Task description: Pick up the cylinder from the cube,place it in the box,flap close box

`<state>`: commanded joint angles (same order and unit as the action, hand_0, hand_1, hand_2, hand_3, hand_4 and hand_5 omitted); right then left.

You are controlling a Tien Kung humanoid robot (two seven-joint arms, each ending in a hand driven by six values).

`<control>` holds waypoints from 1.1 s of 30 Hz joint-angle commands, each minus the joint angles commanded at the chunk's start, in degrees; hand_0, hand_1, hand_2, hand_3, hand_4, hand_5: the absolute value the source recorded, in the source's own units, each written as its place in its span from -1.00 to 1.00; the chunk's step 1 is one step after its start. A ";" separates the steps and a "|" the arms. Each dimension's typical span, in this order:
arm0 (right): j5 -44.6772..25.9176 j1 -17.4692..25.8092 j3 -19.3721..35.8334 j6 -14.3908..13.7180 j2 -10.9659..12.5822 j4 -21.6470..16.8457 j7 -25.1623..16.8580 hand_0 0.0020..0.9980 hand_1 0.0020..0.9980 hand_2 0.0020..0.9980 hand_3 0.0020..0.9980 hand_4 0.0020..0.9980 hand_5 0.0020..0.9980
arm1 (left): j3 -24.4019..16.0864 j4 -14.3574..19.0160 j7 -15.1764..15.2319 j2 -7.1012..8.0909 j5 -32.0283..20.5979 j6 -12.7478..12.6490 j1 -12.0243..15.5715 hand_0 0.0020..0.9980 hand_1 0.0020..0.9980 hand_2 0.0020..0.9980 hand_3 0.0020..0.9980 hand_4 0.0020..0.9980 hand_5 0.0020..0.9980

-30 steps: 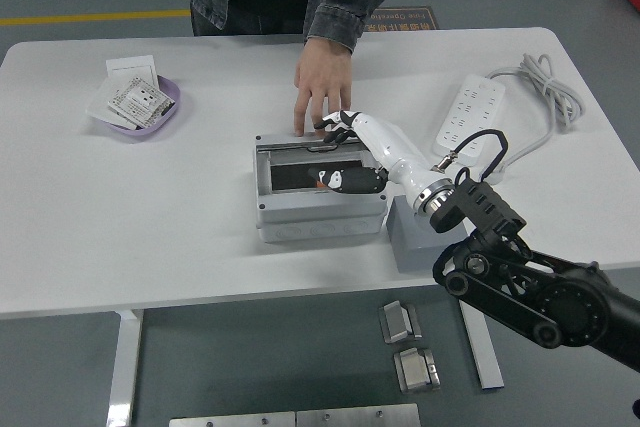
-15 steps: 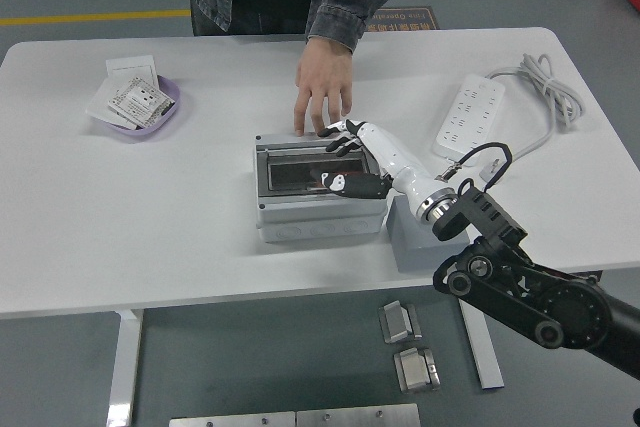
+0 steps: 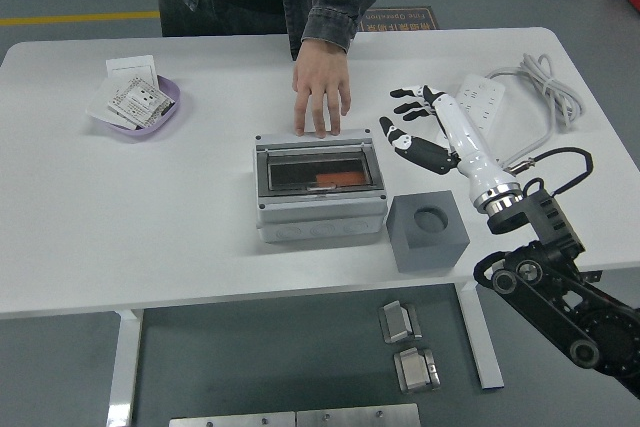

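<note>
Looks like the last step, closing the box, with the flap seeming to lie down flat already. Grey box (image 3: pixel 320 187) sitting in the middle of the white table (image 3: pixel 200 227), with something orange, likely the cylinder (image 3: pixel 329 181), seen dimly through the dark flap (image 3: pixel 318 171). Grey cube (image 3: pixel 427 230) just right of the box, its round hole empty. Right hand (image 3: pixel 418 125) up in the air, to the right of the box and beyond the cube, fingers spread wide, holding nothing, touching nothing. A person's hand (image 3: pixel 321 93) arched at the far edge of the box, fingertips at the box rim. Purple bowl (image 3: pixel 140 107) with packets far left, white power strip (image 3: pixel 468 113) far right. Next, probably only drawing the right hand back to the right, away from the closed box. No left arm to see.
</note>
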<state>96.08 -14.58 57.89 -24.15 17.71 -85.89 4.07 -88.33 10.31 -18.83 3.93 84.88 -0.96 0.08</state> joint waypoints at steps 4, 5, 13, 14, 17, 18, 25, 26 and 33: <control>-3.26 5.06 6.08 -2.47 -2.01 0.63 -4.47 0.44 0.23 0.30 0.45 0.35 0.02 | 0.14 0.00 0.12 -0.09 -0.26 0.00 0.08 0.28 0.28 -0.04 0.22 0.31 -0.39; -4.79 6.39 7.64 -3.11 -2.52 1.07 -5.98 0.44 0.23 0.30 0.45 0.35 0.02 | 0.17 0.00 0.15 -0.09 -0.29 0.00 0.08 0.28 0.28 -0.04 0.22 0.31 -0.39; -19.46 12.94 17.32 -4.48 -5.31 5.63 -18.97 0.44 0.22 0.28 0.39 0.40 0.06 | 0.46 0.00 0.43 0.17 -0.50 0.07 0.12 0.28 0.28 -0.04 0.22 0.31 -0.39; -21.20 13.01 17.94 -4.39 -5.44 6.06 -20.37 0.44 0.22 0.28 0.39 0.40 0.06 | 0.48 0.00 0.43 0.21 -0.49 0.08 0.18 0.28 0.28 -0.04 0.22 0.31 -0.39; -26.22 12.85 19.16 -4.32 -5.53 7.22 -24.43 0.44 0.22 0.28 0.39 0.40 0.06 | 0.44 0.00 0.44 0.36 -0.38 0.10 0.35 0.28 0.28 -0.04 0.22 0.31 -0.39; -27.69 12.76 19.35 -4.34 -5.45 7.51 -25.66 0.41 0.22 0.28 0.33 0.43 0.11 | 0.50 0.00 0.50 0.40 -0.46 0.10 0.38 0.28 0.28 -0.03 0.22 0.31 -0.39; -31.97 12.24 19.74 -4.88 -5.13 6.90 -27.89 0.41 0.24 0.29 0.33 0.45 0.14 | 1.38 0.00 1.40 0.21 -1.40 0.10 0.58 0.28 0.28 -0.02 0.22 0.31 -0.39; -31.85 12.25 19.82 -4.95 -5.12 6.70 -27.83 0.41 0.24 0.29 0.33 0.45 0.14 | 1.50 0.00 1.48 0.18 -1.47 0.11 0.60 0.28 0.28 -0.02 0.22 0.31 -0.39; -31.18 12.20 21.43 -5.19 -4.65 5.79 -27.12 0.43 0.25 0.30 0.34 0.44 0.13 | 1.92 0.00 2.08 0.22 -1.87 0.13 0.42 0.28 0.28 -0.01 0.22 0.31 -0.39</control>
<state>64.89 -2.39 79.32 -29.34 13.06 -80.10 -23.06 -86.42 10.31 -16.75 4.15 83.01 -0.83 0.49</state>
